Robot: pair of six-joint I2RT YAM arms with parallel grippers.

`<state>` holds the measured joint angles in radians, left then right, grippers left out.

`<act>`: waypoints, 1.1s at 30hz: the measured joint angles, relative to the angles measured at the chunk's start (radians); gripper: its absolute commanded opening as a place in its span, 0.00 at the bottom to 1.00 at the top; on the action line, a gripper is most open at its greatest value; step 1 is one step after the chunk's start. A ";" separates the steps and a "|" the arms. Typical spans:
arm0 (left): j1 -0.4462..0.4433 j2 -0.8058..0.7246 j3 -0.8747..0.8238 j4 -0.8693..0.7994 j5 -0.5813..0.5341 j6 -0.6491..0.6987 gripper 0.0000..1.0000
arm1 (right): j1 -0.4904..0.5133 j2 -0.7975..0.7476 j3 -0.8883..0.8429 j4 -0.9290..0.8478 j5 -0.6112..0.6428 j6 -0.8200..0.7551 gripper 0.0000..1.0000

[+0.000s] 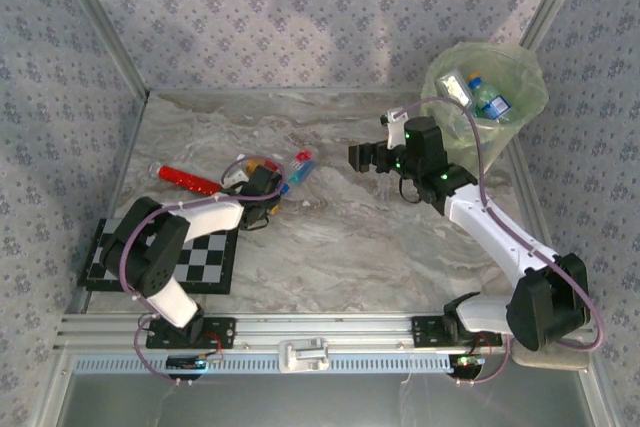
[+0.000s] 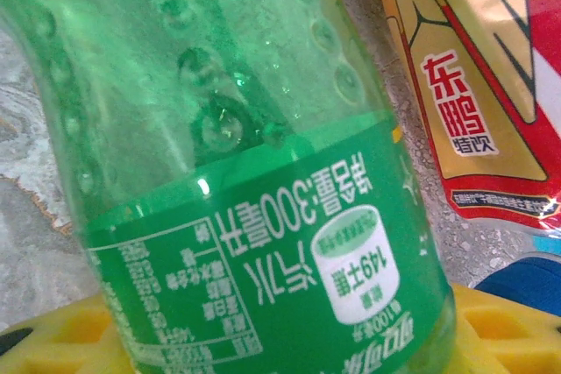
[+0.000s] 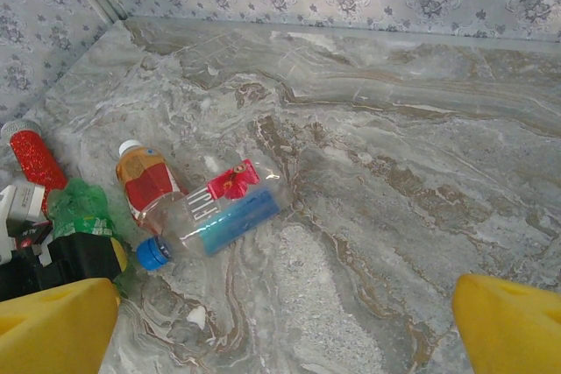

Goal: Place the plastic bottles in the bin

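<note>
- The step in hand is the grasp. The left pincer [image 1: 262,187] is down in the cluster on the left of the grey marbled desk [image 3: 394,172]. Its yellow fingers [image 2: 53,343] sit against both sides of a green translucent plastic bottle [image 2: 245,172], pinching it at the label as far as the wrist view shows.
- The right pincer [image 1: 365,157] is spread wide with nothing in it, hanging over the middle of the desk between the cluster and the bin.
- The tall round translucent bin lined with a pale green bag [image 1: 525,97] stands at the far right corner, well apart from the cluster. A blue-labelled bottle lies inside it.
- Just beside the green bottle lies an orange bottle with a red label and white cap [image 3: 147,177].
- Touching that one is a clear bottle with a blue-and-pink label and blue cap [image 3: 223,212].
- Near them lies a slim red rough-surfaced microphone [image 3: 35,155].
- Next move, as I judge it: lift straight up clear of the neighbours, then set it down close by.
- The green bottle looks thin-walled, with a dimpled upper body and a glossy label. It will likely flex under pressure and could slip or roll.
</note>
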<state>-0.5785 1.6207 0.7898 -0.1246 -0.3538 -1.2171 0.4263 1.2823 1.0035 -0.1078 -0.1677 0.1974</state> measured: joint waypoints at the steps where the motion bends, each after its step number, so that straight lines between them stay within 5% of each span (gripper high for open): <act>1: 0.000 -0.006 -0.004 -0.001 -0.003 0.000 0.52 | 0.001 -0.001 -0.002 0.000 -0.001 0.000 1.00; 12: -0.039 -0.257 -0.030 0.035 -0.038 0.160 0.52 | 0.004 0.002 -0.006 0.002 -0.040 0.031 1.00; 19: -0.059 -0.370 -0.082 0.231 0.095 0.389 0.53 | -0.002 0.006 0.011 0.031 -0.125 0.114 1.00; 33: -0.167 -0.329 -0.064 0.413 0.386 0.667 0.52 | 0.019 0.117 0.041 0.181 -0.345 0.290 0.86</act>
<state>-0.7456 1.2919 0.7254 0.2882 0.0322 -0.5499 0.4450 1.3991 1.0443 0.0734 -0.5125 0.4877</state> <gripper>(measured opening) 0.571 0.871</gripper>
